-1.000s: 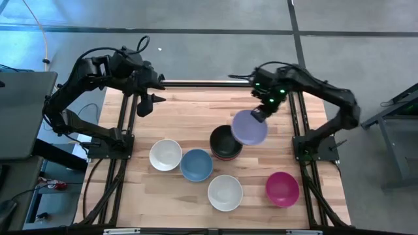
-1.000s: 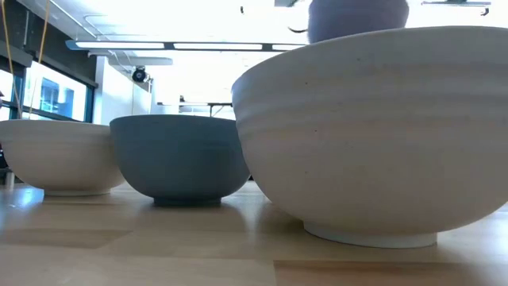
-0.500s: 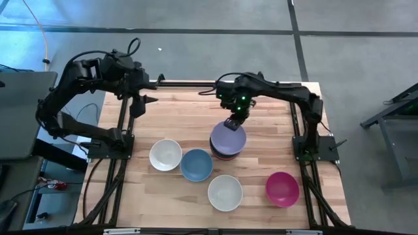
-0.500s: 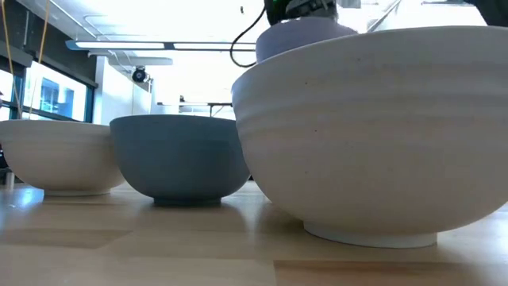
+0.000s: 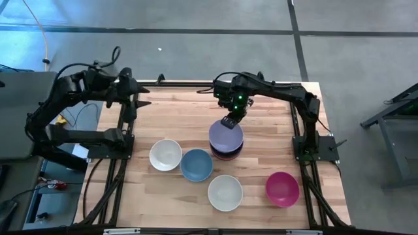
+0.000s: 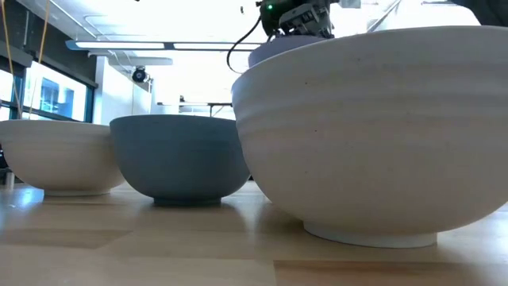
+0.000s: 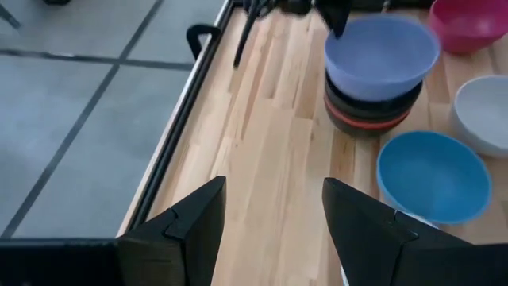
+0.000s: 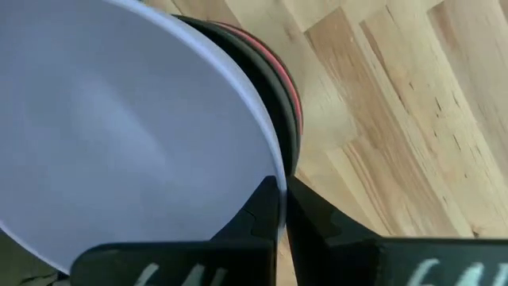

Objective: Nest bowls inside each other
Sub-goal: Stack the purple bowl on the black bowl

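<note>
A lavender bowl (image 5: 226, 136) sits atop a stack of black and magenta-pink bowls (image 5: 227, 153) at mid-table; in the left wrist view the lavender bowl (image 7: 381, 54) rests inside the stack's top black bowl (image 7: 371, 102). My right gripper (image 5: 229, 121) is shut on it at its far side. On the table stand a white bowl (image 5: 165, 155), a light blue bowl (image 5: 196, 164), a second white bowl (image 5: 225, 192) and a magenta bowl (image 5: 282, 187). My left gripper (image 5: 139, 103) hangs open and empty over the table's far left edge. My right gripper pinches the lavender bowl's rim (image 8: 268, 163) on its far side, one finger inside the bowl and one outside. The fingers come from above and the far side, slanting down. The bowl's underside rests in the stack's top bowl (image 8: 279, 95), slightly offset from it.
The near white bowl (image 6: 373, 127) fills the low view, with the blue bowl (image 6: 178, 159) and the other white bowl (image 6: 59, 155) to its side. Bare wood (image 5: 176, 117) lies between the stack and the left arm. A metal frame rail (image 7: 178, 119) borders the table.
My right gripper has carried the lavender bowl from above the table's right part toward the left, onto the stack, and lowered it into the top black bowl, still holding its rim. My left arm has drawn back toward the table's left edge.
</note>
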Available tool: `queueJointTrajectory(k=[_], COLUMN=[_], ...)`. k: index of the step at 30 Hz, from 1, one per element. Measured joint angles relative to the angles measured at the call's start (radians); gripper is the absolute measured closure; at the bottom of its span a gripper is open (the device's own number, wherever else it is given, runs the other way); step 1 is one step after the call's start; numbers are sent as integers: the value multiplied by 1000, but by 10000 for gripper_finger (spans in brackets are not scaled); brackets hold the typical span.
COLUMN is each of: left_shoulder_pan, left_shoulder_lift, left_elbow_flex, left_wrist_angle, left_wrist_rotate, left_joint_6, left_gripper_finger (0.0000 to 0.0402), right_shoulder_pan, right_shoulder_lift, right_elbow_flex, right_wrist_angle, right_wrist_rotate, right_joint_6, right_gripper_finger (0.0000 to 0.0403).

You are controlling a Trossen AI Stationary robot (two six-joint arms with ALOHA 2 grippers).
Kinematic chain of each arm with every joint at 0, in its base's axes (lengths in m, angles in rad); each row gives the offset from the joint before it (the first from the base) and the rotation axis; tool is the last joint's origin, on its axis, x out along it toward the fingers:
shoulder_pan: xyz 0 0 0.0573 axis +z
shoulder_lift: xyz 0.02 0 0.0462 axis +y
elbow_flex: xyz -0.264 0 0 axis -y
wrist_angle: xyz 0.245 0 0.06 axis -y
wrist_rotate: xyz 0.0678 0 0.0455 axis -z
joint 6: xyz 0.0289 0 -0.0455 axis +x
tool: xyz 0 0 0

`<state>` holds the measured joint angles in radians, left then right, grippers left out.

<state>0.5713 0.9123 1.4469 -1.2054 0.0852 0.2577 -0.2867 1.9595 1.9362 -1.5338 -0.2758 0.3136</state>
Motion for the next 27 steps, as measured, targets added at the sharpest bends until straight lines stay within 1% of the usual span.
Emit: queueJointTrajectory(k=[10,19,24,27], left_shoulder_pan=[3,3,3,3], left_shoulder_lift=[-18,-22,-21,-22], left_elbow_flex=[-1,-1,-1,-1], left_wrist_angle=[-1,-2,-2,-2], left_wrist_rotate=[9,9,23,48], left_joint_6=[-18,-19,-19,-19], left_gripper_finger=[204,204,204,204], right_shoulder_pan=[3,6,6,6], right_shoulder_lift=[57,59,58,58], right_elbow_flex=[-5,-8,-63,-113], right_wrist_angle=[-1,-6,14,34], right_wrist_rotate=[10,37,35,7], right_joint_6=[-24,-26,-23,-25], right_gripper_finger=[403,403,403,403])
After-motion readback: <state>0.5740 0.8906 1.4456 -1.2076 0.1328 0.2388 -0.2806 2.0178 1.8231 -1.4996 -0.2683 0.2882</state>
